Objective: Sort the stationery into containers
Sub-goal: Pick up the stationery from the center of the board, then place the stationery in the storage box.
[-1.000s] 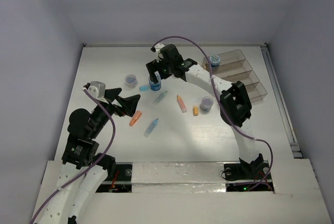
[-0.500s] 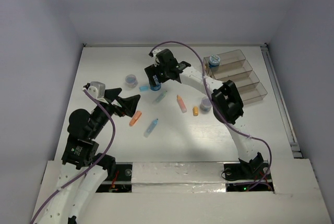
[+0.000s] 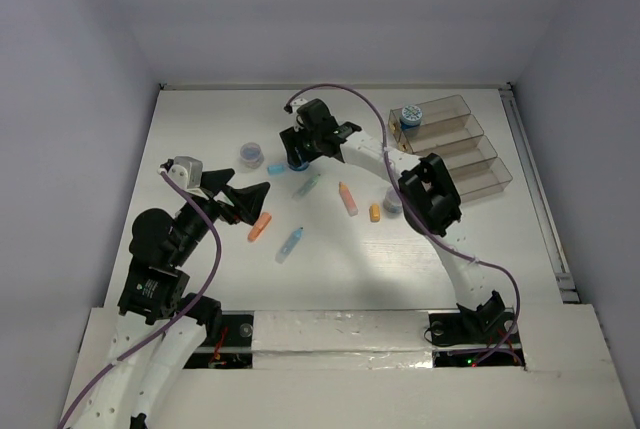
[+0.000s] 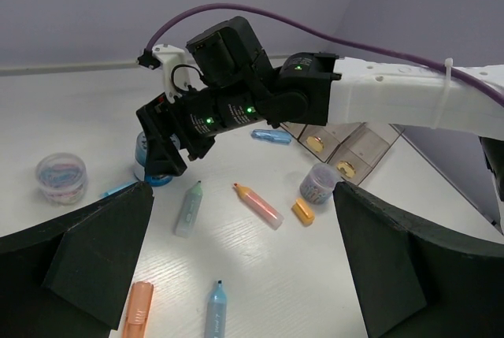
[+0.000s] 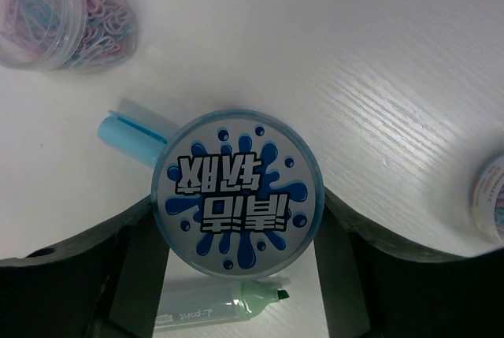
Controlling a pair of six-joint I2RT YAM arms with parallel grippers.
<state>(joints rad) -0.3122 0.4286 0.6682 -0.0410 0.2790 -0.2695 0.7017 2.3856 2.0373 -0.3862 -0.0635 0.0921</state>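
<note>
A blue roll (image 5: pixel 236 194) with a white splash-patterned top stands on the white table, and my right gripper (image 5: pixel 236 210) presses it from both sides. From above, the right gripper (image 3: pixel 297 160) is at the table's middle back over that roll (image 3: pixel 297 163). A green stick (image 5: pixel 220 306) lies just beneath it and a light-blue cap (image 5: pixel 130 133) beside it. My left gripper (image 3: pixel 254 196) hovers open and empty over the left half, with an orange stick (image 4: pixel 138 310), a blue stick (image 4: pixel 214 310) and a pink-orange stick (image 4: pixel 257 205) in its view. The containers (image 3: pixel 460 144) stand at the right back.
A second blue roll (image 3: pixel 411 116) sits in the rearmost bin. One clear jar of coloured clips (image 3: pixel 251 155) stands left of the right gripper; another jar (image 4: pixel 317 184) is by the right forearm. A small orange cap (image 3: pixel 375 213) lies near it. The right arm spans the table's middle.
The right gripper has lowered slightly over the blue roll and its fingers have closed in against the roll's sides. The left arm has stayed still.
</note>
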